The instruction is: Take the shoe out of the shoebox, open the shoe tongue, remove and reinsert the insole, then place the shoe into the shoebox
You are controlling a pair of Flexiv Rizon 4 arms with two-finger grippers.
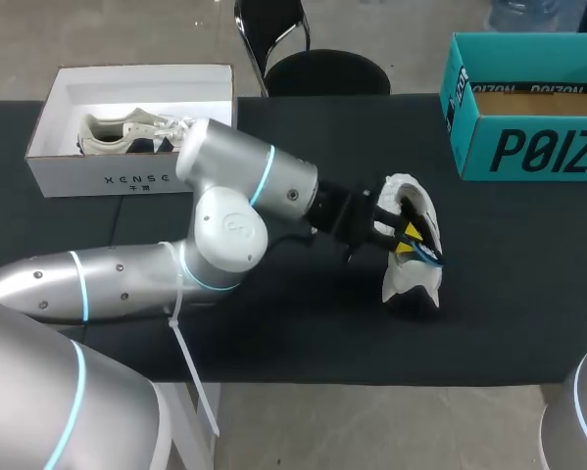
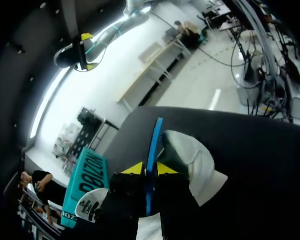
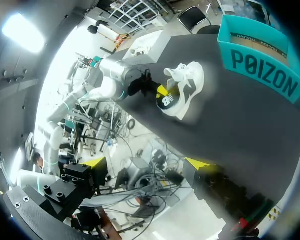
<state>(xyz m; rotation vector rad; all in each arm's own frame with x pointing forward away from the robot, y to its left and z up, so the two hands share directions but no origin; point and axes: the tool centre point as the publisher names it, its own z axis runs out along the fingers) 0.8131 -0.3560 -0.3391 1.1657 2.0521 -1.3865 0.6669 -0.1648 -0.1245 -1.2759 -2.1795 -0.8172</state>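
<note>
A white and black shoe [image 1: 409,279] stands on its sole right of the black table's middle. My left arm reaches across to it, and the left gripper [image 1: 404,238] is at the shoe's opening. In the left wrist view the two yellow tips of the left gripper [image 2: 148,169] pinch a thin blue insole [image 2: 154,140] edge-on, with the shoe [image 2: 197,160] just beside it. The teal shoebox [image 1: 528,108] stands open at the back right. My right gripper [image 3: 145,165] hangs open and holds nothing, far from the shoe [image 3: 187,85] at the table's near right edge.
A white shoebox [image 1: 97,176] at the back left holds another pale shoe [image 1: 126,132]. The left arm's elbow [image 1: 229,230] lies over the table's middle. Bare black tabletop [image 1: 303,333] runs along the front.
</note>
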